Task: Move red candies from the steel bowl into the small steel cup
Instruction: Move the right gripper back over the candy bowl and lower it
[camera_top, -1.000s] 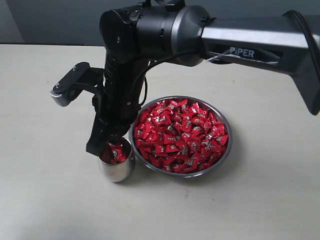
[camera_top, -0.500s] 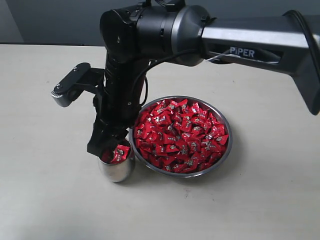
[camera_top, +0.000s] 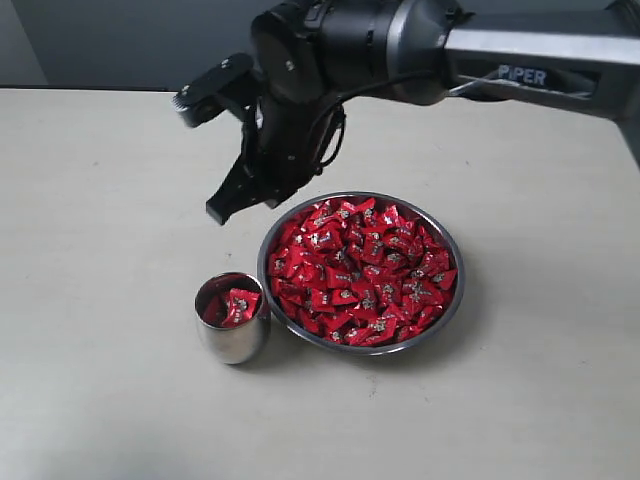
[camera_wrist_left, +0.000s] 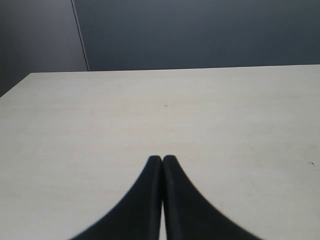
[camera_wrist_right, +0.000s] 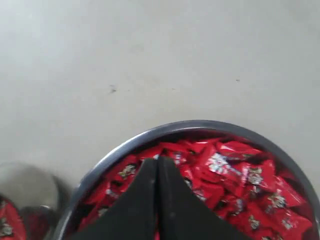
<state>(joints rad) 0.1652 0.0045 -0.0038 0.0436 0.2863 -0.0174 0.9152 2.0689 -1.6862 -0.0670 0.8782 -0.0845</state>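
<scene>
Exterior view: the right gripper, jaws clenched and empty, has moved across from the small steel cup to off the steel bowl's far-left rim. The cup now holds its delivered candy. Red candies still fill the bowl, so another pick looks likely. The left gripper has its jaws clenched too.

1. Wide, shallow round steel bowl: stands on the pale flat table top; landmark for all entries.
2. Heap of red-wrapped candies: in the bowl, spread from rim to rim.
3. Small rounded steel cup: on the table, just beside the bowl's near-left rim; whether they touch cannot be told.
4. A few more red-wrapped candies: in the cup.
5. Black right gripper: in the air, off the bowl's far-left rim; its arm runs rightward behind and above the bowl.
</scene>
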